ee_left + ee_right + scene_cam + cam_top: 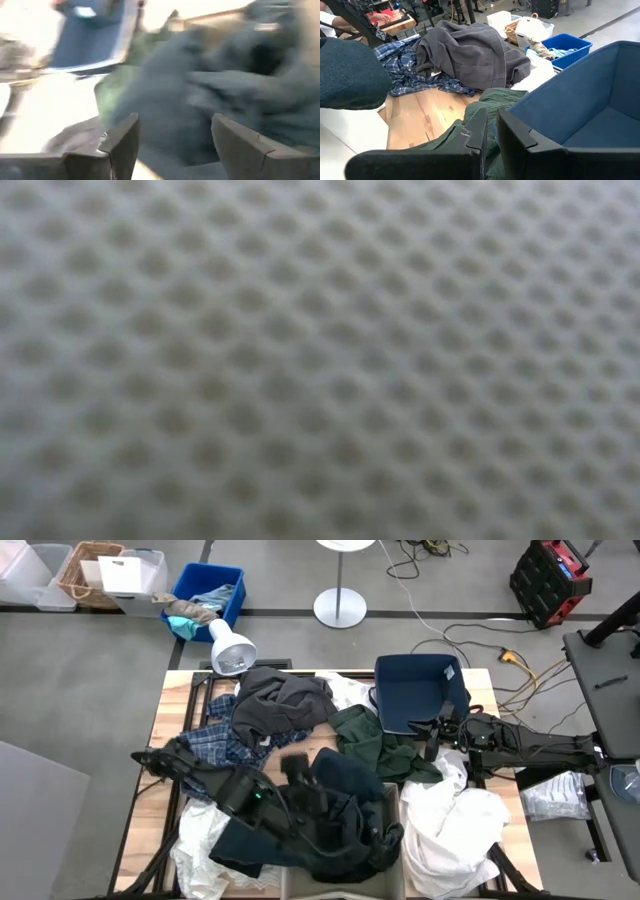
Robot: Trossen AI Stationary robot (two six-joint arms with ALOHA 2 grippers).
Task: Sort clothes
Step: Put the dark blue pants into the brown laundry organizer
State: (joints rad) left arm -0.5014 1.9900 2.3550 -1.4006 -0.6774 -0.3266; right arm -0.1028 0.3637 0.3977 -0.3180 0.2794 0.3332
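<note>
Clothes (285,705) covered our table (180,690); our left gripper (172,142) hung released over them, our right gripper (490,132) clenched, holding nothing.

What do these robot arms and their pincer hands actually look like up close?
Both arms are dark, nearly black, built of chunky jointed segments. The left arm shows a small green light on its body. The right arm is long and slim with cabling along it. The left gripper has two flat, angular dark fingers with stepped edges; the right gripper has the same blocky matte fingers.
</note>
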